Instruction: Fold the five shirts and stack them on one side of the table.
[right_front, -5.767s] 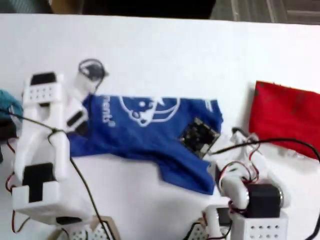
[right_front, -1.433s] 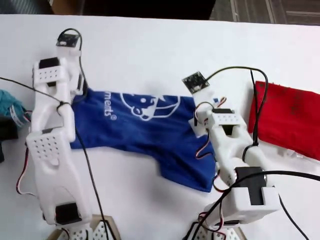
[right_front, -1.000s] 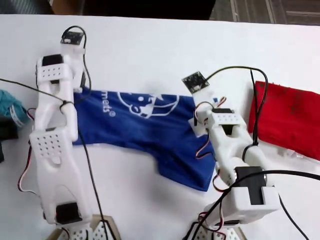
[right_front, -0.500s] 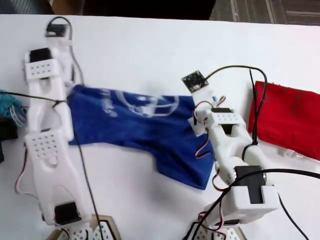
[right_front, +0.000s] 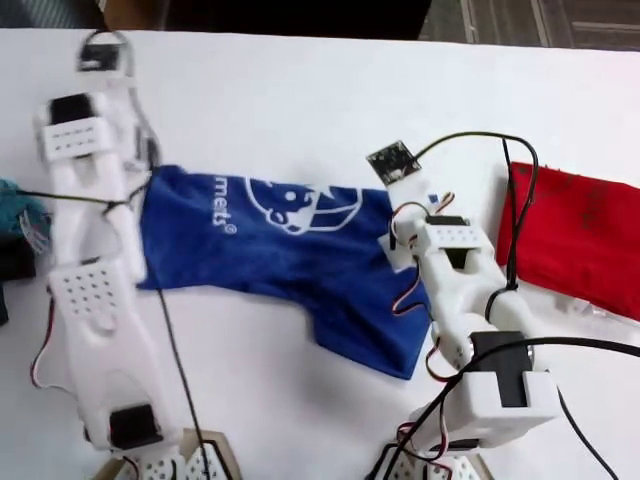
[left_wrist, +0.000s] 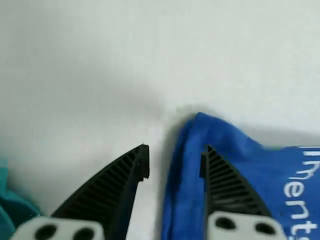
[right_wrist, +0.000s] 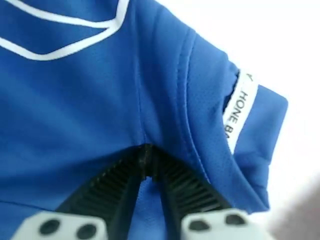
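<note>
Teal garment is bunched at the left edge of the table, not folded. Left gripper is spread open, with the blue shirt hem lying between its jaws, unclamped. Blue shirt is laid mid-table, fairly flat, folded in half. Right gripper is pinched shut on it near the label. Red shirt is folded at the right. Judged: one done, most left.

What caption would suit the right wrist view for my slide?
Right end effector shut on the blue fabric shirt near its white sewn label.
</note>
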